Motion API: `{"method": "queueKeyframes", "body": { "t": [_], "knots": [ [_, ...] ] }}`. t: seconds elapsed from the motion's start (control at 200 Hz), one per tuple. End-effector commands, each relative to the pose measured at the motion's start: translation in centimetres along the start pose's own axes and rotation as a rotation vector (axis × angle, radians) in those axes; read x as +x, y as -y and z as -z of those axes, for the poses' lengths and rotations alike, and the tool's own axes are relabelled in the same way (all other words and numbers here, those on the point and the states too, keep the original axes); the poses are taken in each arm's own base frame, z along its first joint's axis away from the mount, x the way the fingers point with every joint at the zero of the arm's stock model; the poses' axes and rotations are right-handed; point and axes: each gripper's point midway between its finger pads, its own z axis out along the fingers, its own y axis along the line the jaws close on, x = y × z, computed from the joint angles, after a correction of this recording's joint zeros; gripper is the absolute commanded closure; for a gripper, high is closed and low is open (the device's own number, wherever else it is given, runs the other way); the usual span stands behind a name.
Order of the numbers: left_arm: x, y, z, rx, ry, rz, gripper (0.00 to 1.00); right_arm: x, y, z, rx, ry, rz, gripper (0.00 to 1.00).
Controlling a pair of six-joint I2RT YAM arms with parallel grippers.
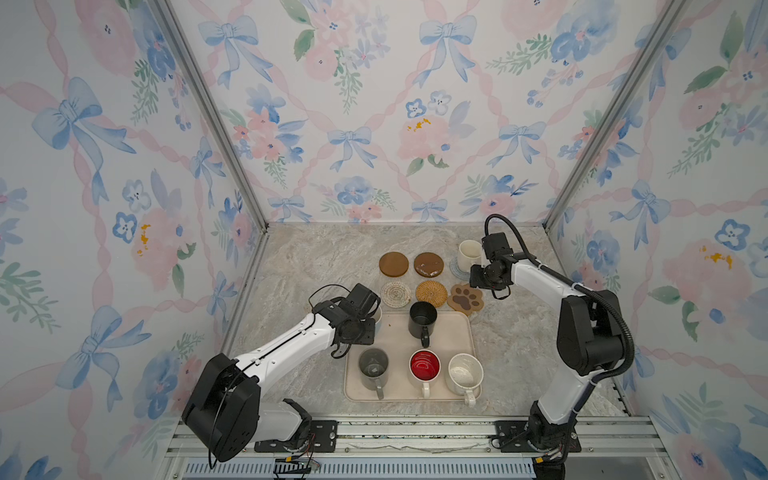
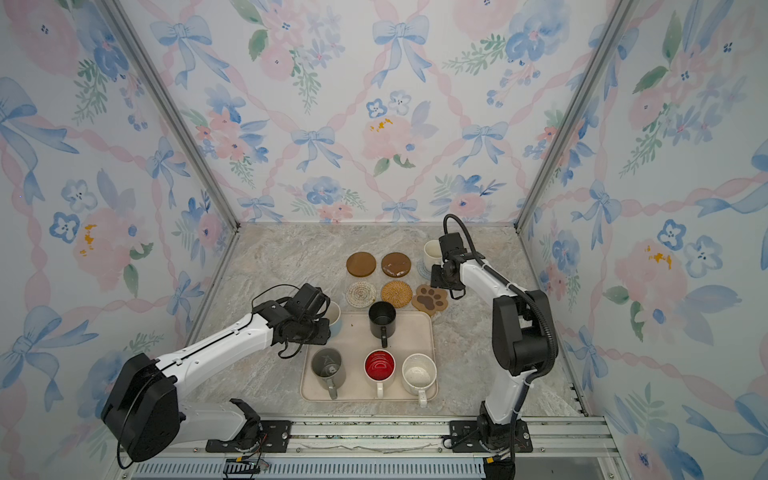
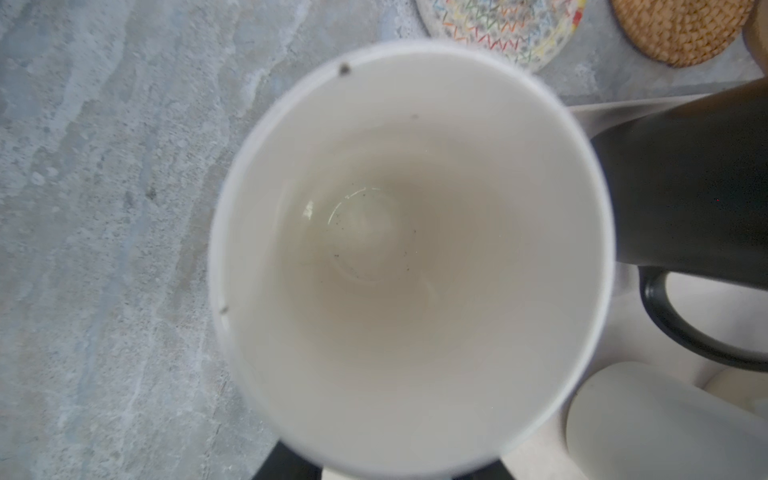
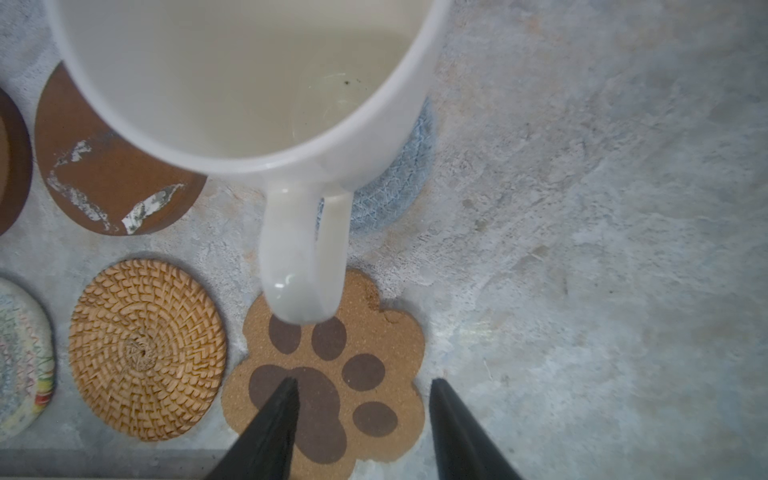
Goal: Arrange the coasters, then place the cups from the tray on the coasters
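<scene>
Floral wallpaper all round, marble tabletop [image 1: 316,257] below; six coasters sit in two rows just beyond the tray [image 1: 452,332]; cream mug [image 1: 469,254] stands on the grey-blue coaster [image 4: 386,199], far right; right gripper [image 4: 363,380] hangs wide, fingers apart above the paw coaster [image 1: 465,298], just short of that mug's handle; left gripper [image 1: 360,330] sits over the light blue mug [image 3: 407,257] at the tray's far left corner, grip impossible to tell; black mug [image 1: 422,319], grey mug [image 1: 373,368], red-lined mug [image 1: 424,365] and speckled mug [image 1: 464,372] stand on the tray.
</scene>
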Motion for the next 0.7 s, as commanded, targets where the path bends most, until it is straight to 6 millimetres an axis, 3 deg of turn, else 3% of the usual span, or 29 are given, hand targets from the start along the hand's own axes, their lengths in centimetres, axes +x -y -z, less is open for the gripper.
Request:
{"method": "queueKeyframes", "body": {
  "t": [0.0, 0.445, 0.53, 0.645, 0.695],
  "knots": [
    [-1.2, 0.4, 0.0, -0.002, 0.034, -0.015, 0.60, 0.4, 0.4, 0.0, -0.001, -0.006, -0.026, 0.46],
    [-1.5, 0.1, -0.4, -0.025, 0.046, -0.029, 0.77, 1.0, 0.7, -0.1, 0.005, -0.017, -0.031, 0.46],
    [-1.6, -0.1, -0.5, -0.033, 0.047, -0.035, 0.83, 0.8, 0.6, 0.5, 0.003, -0.006, -0.030, 0.46],
    [-1.9, -0.2, -0.4, -0.042, 0.058, -0.038, 1.00, 0.6, 0.6, 1.3, -0.003, 0.012, -0.033, 0.47],
    [-2.2, -0.3, -0.3, -0.049, 0.068, -0.037, 1.00, 0.4, 0.6, 1.6, -0.005, 0.020, -0.035, 0.47]
  ]
}}
